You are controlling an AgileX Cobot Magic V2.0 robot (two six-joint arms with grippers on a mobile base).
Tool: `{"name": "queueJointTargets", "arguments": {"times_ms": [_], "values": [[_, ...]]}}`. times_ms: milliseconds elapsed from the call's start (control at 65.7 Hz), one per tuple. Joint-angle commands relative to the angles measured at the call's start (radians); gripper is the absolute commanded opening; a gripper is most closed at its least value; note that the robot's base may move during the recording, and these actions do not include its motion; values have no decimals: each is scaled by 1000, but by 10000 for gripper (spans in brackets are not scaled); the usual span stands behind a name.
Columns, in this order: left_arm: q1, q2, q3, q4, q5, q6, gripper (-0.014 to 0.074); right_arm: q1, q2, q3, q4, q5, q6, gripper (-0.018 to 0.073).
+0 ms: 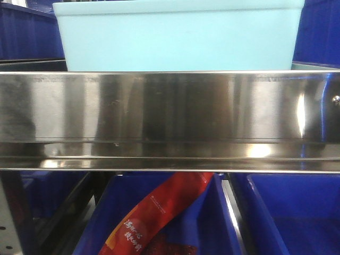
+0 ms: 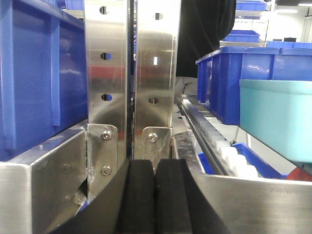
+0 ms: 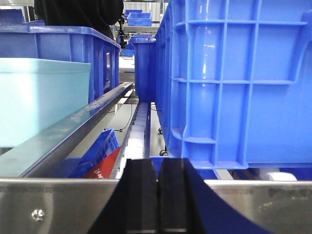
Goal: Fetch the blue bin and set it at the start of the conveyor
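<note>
The blue bin (image 1: 178, 34), a light turquoise tub, sits on the shelf right behind the shiny steel rail (image 1: 170, 114) in the front view. It also shows at the right edge of the left wrist view as the blue bin (image 2: 278, 119) and at the left of the right wrist view as the blue bin (image 3: 41, 102). My left gripper (image 2: 155, 168) is shut with nothing in it, low in front of the rail and left of the bin. My right gripper (image 3: 158, 168) is shut and empty too, right of the bin. The conveyor start is out of view.
Dark blue ribbed bins flank the tub: one at the left (image 2: 39, 78), one behind it (image 2: 253, 73), a large one at the right (image 3: 239, 83). Steel uprights (image 2: 129, 68) stand ahead of the left gripper. A red packet (image 1: 159, 215) lies in a lower bin.
</note>
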Motion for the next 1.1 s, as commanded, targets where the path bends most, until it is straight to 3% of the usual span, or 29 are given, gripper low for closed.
{"name": "queueJointTargets", "arguments": {"times_ms": [0,913,1005,1081], "values": [[-4,-4,-5,-4,-15,1,-111,-6,-3,-2,-5,-21,-7,-153],[-4,-4,-5,-16,-56,-1,-111,-6,-3,-2,-5,-70,-7,-153],[-4,-4,-10,-16,-58,-3,-111,-6,-3,-2,53,-130,-7,-153],[-4,-4,-79,-1,-11,-3,-111,-6,-3,-76,58,-77,-7,-153]]}}
